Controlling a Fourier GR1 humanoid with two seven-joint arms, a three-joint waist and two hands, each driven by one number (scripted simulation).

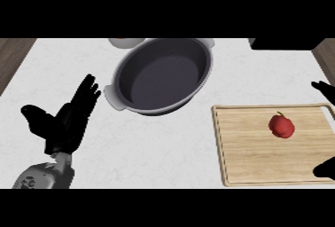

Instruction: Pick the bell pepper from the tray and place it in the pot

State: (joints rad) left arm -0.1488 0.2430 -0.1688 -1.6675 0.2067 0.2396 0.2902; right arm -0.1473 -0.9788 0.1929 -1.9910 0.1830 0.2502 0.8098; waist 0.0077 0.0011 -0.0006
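The red bell pepper (281, 125) sits on the wooden tray (248, 153), in its upper right part, stem pointing away from the robot, and nothing is touching it. The tray lies flat on the right side of the white desk (163, 150). Up and to the left, well apart from the pepper, stands the dark oval pot (160, 75) with pale handles, its near rim just off the tray's far left corner. Over on the left, the left robot hand (65, 122) hovers open above the desk, fingers straight and spread, holding nothing, beside the pot's lower handle. The right robot hand (324, 90) barely shows at the right edge, past the tray; open or closed, I can't tell. A small white object (124, 42) peeks out behind the pot.
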